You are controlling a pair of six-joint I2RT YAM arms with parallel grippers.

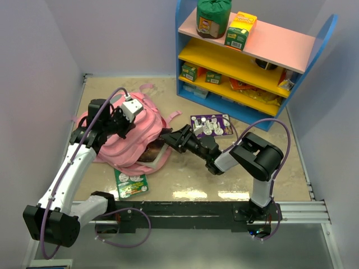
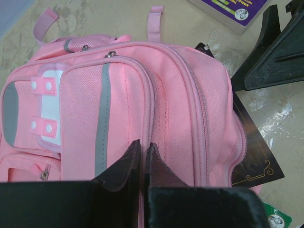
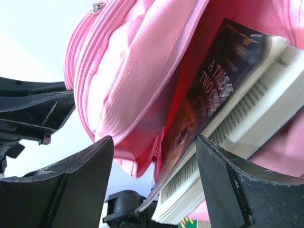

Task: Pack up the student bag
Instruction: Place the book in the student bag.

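Slipping from the left jaws clamped on it, the student bag (image 2: 180,95) could have shed the half-inserted book (image 3: 209,109) between the parted right jaws.

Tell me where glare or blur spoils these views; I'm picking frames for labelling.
Top external: sharp, with glare patches on the table at its near edge. Left wrist: bag crisp, left hand dark and blurred up close. Right wrist: background washed out white, book cover dim, its title only partly readable.
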